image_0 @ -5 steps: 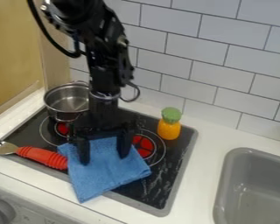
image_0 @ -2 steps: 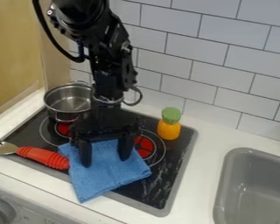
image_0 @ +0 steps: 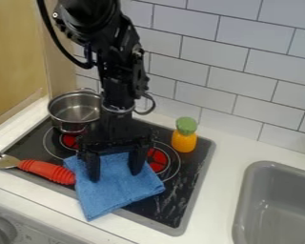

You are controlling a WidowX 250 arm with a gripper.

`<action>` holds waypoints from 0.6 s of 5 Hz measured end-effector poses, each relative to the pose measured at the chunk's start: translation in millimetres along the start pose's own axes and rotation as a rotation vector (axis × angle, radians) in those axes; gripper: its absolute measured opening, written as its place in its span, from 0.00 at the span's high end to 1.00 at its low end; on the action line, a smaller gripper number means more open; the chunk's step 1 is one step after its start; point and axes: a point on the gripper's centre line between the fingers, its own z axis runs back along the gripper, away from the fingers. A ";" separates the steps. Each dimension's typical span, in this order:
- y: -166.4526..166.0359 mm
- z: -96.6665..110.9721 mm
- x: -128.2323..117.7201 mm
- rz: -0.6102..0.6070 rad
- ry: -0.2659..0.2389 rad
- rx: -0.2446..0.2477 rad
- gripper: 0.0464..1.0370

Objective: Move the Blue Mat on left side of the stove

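Observation:
The black gripper (image_0: 116,172) hangs over the upper part of the blue mat (image_0: 120,189), its two fingers wide apart with blue cloth showing between them. Whether the fingertips touch the cloth I cannot tell. The mat lies on the front middle of the black stove (image_0: 171,205), its lower left corner reaching over the stove's front edge onto the white counter. The gripper's body hides part of the stove behind the mat.
A metal pot (image_0: 75,112) stands at the stove's back left. The red-handled fork (image_0: 45,170) lies at the front left, its handle against the mat. A toy pineapple (image_0: 184,135) stands at the back right; a grey sink (image_0: 269,205) is at right.
Since the first frame the gripper has shifted slightly to the right, its fingers staying apart. Very slightly more of the fork's handle end shows. Between the last two frames hardly anything differs.

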 end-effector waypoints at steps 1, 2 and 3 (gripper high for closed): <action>-18.9 -0.8 -4.8 -0.034 -0.003 -0.016 0.04; -40.9 -0.4 -11.3 -0.089 -0.012 -0.032 0.04; -54.8 -1.7 -17.2 -0.126 -0.017 -0.032 0.04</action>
